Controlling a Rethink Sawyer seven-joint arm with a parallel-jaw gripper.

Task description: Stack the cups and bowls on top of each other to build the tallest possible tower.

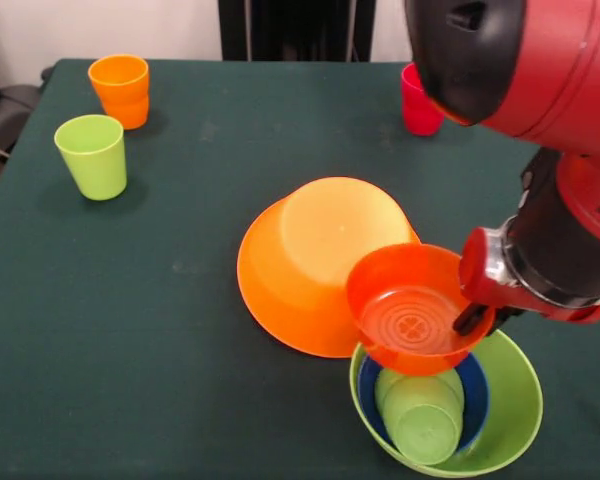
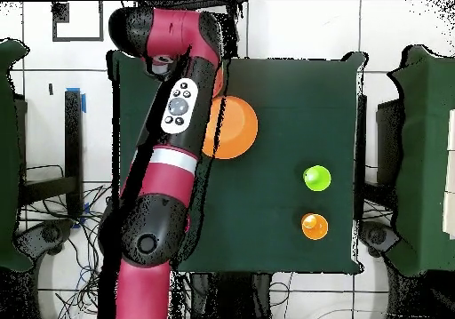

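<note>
My gripper (image 1: 472,318) is at the right of the front view, shut on the right rim of the small red-orange bowl (image 1: 412,320). It holds the bowl tilted, with the opening toward the camera, just above the large light green bowl (image 1: 510,410). That bowl stands upright and holds the small blue bowl (image 1: 474,392), with a green cup (image 1: 423,425) inside it. The very large orange bowl (image 1: 320,260) lies upside down beside them and is partly hidden behind the held bowl; it also shows in the overhead view (image 2: 235,129). The purple bowl is out of view.
An orange cup (image 1: 120,88) and a lime green cup (image 1: 93,155) stand at the far left of the green table (image 1: 130,300); both show in the overhead view (image 2: 315,226) (image 2: 316,177). A red-pink cup (image 1: 418,105) stands far right, partly behind my arm (image 1: 540,60).
</note>
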